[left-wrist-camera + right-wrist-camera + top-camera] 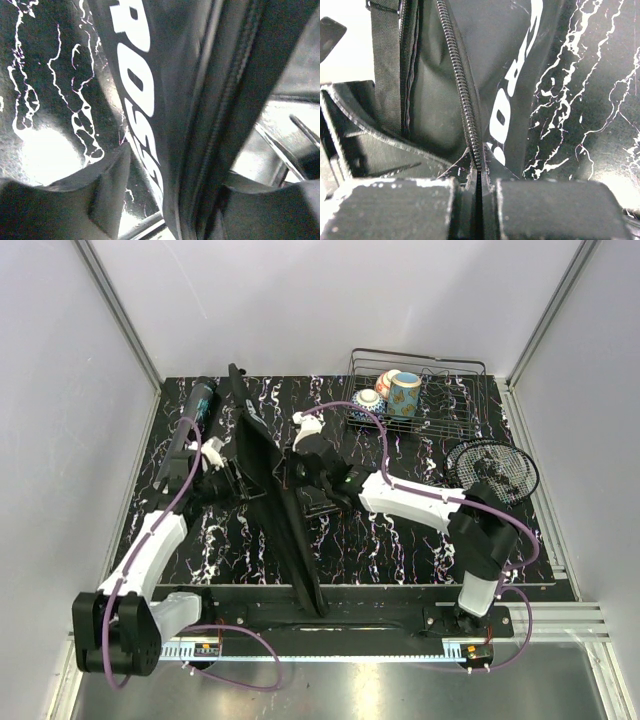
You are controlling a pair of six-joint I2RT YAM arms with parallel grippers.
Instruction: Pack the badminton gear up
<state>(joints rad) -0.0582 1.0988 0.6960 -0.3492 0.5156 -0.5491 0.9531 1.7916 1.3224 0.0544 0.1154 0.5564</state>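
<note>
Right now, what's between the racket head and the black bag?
The right arm, reaching from beside the racket head to the black bag, its claw shut on the zipper. Top view shows it.

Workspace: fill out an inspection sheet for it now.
Surface: black, white-veined table.
Job's things: bag stands on edge down the middle, zip parted; racket at right, partly behind the right arm; tube at far left; shuttlecocks not made out.
Clutter: wire basket at the back, holding cups.
Tools: left tool open, straddling the bag's edge; right tool shut on the bag's zip edge.
Cables: purple cables run along both arms and loop at the bases.
Surroundings: white walls, metal rails.
</note>
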